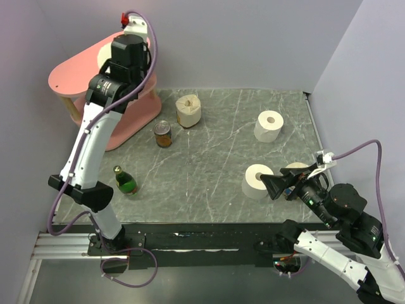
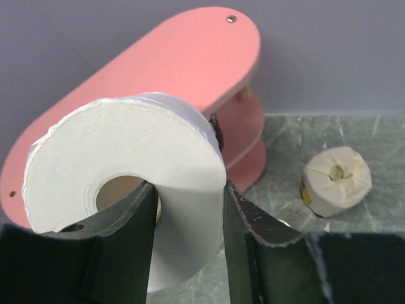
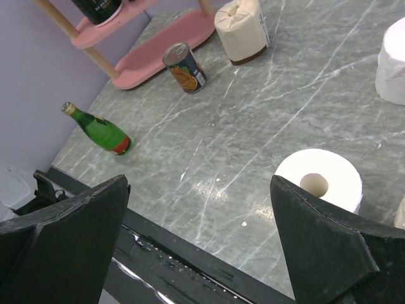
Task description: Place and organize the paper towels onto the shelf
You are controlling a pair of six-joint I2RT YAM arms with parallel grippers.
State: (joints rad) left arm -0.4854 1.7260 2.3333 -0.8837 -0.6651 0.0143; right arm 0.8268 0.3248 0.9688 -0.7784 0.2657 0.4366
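Observation:
The pink shelf (image 1: 73, 73) stands at the far left, and my left gripper (image 2: 187, 204) hangs above its top board (image 2: 183, 57). It is shut on a white paper towel roll (image 2: 126, 158), one finger inside the core and the other against the outer wall. That roll (image 1: 104, 56) peeks out beside the wrist. On the table stand a beige wrapped roll (image 1: 188, 110) and two white rolls (image 1: 269, 126) (image 1: 258, 181). A further roll (image 1: 296, 167) is half hidden behind my right gripper (image 1: 274, 185). That gripper (image 3: 199, 190) is open and empty, well above the table, just right of the nearest roll (image 3: 319, 180).
A labelled can (image 1: 163, 134) stands near the foot of the shelf, next to the beige roll. A green bottle (image 1: 125, 180) stands on the left of the table. A dark can (image 3: 98, 7) sits on a lower shelf tier. Walls close in behind and on both sides.

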